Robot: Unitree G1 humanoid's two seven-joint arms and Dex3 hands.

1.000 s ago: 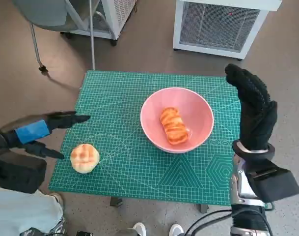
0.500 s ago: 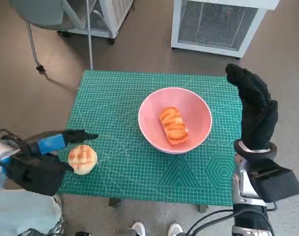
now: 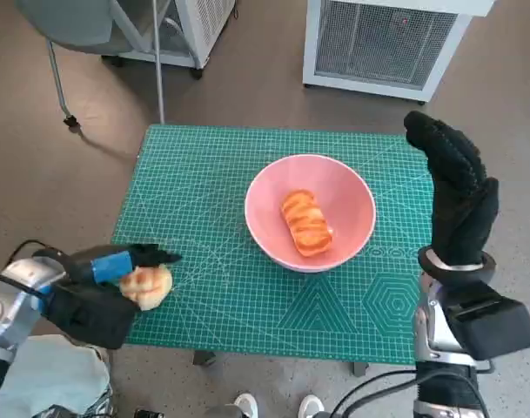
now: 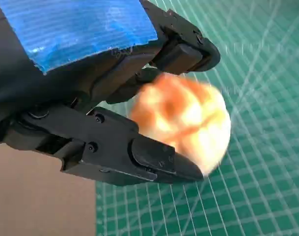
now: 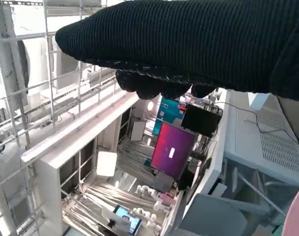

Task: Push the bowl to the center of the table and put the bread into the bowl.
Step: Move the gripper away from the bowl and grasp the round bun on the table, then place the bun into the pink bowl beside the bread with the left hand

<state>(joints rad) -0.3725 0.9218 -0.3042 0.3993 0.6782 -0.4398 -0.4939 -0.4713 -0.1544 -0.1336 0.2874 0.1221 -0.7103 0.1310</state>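
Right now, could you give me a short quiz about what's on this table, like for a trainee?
1. True or false: the pink bowl is empty.
2. Which hand has its fingers around the round bun? A) left hand B) right hand
3. Fill in: the bowl stands on a ____ cutting mat.

Key: 1. false, a striped bread lies in it; 2. A; 3. green.

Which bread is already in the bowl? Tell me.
The long striped bread lies in the pink bowl; the round bun sits between the left hand's fingers.
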